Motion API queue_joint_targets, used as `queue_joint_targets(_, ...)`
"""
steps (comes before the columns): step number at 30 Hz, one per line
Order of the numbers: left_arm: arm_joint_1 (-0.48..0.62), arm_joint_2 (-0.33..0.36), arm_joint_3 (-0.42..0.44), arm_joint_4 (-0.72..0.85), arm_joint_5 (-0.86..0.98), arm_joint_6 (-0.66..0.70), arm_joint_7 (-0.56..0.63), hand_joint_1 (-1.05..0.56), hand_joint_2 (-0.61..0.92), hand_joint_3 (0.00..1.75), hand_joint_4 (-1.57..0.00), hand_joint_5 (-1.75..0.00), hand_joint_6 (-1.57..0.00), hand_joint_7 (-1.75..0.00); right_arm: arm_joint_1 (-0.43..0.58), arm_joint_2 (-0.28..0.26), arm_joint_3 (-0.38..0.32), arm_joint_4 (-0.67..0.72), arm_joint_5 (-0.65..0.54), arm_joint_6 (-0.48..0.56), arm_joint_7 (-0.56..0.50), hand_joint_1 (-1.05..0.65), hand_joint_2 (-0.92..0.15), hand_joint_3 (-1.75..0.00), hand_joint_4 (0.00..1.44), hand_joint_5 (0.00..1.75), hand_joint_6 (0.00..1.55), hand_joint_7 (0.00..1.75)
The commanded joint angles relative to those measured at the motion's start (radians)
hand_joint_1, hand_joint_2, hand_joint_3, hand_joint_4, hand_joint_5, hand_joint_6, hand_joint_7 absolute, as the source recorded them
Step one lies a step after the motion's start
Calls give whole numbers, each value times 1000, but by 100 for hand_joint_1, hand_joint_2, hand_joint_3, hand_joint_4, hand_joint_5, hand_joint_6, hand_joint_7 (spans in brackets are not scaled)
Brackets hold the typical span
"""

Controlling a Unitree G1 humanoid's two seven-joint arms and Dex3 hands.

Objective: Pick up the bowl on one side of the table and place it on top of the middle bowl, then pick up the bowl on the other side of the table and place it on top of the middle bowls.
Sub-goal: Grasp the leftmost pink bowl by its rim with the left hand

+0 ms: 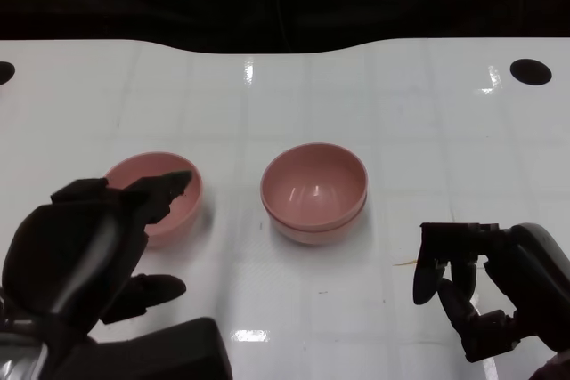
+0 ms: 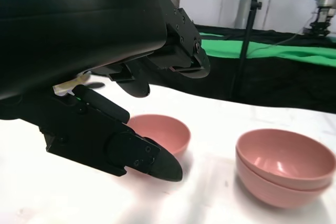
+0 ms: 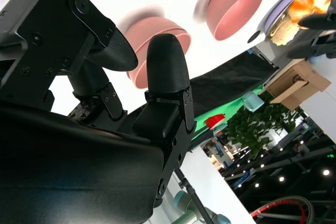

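**Table inventory: three pink bowls, two already nested**

- White table (image 1: pixel 374 113): glossy top with faint grid lines; a dark round hole near each far corner.
- Stacked pink bowls (image 1: pixel 313 191): two bowls nested, one inside the other, upright at the middle of the table. The double rim shows plainly in the left wrist view (image 2: pixel 286 165).
- Single pink bowl (image 1: pixel 169 202): upright on the table on the robot's left side, apart from the stack. The near-left part of it is hidden in the head view by the left hand; the left wrist view shows it standing alone (image 2: pixel 163 132), resting on the surface.
- Left hand (image 1: pixel 98 246): poised over the near side of the single bowl, fingers spread, the upper ones reaching above the rim, the thumb lower and apart. Nothing is gripped; whether any fingertip touches the bowl cannot be told.
- Right hand (image 1: pixel 485 287): near the table's right front, well apart from the stack, fingers loosely curled downward with gaps between them, holding nothing.
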Motion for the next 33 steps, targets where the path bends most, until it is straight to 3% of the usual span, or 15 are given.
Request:
queue_joint_targets(1,-52,20,-22,65,73,33,-35,-59,92,2,-30,-52,-38,0,-1,-3,-3,6,-5,0,-3,-6,-14,-166,95,175,83,154)
queue_joint_targets(12,-184,5,-101,251,224,117,-75,-60,92,2,-35,-48,-41,-1,1,-2,1,0,-11,9,0,-5,-16,-166,95,175,83,154)
queue_joint_targets(14,-236,0,-123,331,242,136,-79,-57,91,1,-48,-32,-45,-1,1,0,1,0,-9,11,1,-5,-16,-166,95,175,83,154)
queue_joint_targets(19,-305,6,-159,445,249,167,-82,-56,92,2,-56,-21,-45,0,2,0,2,-2,-18,10,-5,-5,-16,-165,95,175,83,154)
queue_joint_targets(22,-315,12,-169,457,247,178,-84,-56,92,2,-57,-20,-45,0,2,1,2,-2,-19,8,-6,-5,-16,-165,95,175,83,155)
queue_joint_targets(25,-374,7,-188,578,226,171,-52,-57,92,2,-60,-19,-47,-1,4,4,2,-9,-20,16,-3,-5,-16,-165,95,175,83,155)
queue_joint_targets(33,-446,6,-233,726,179,169,-22,-56,92,1,-65,-19,-49,-1,10,6,2,-16,-24,23,-2,-6,-16,-166,95,175,83,155)
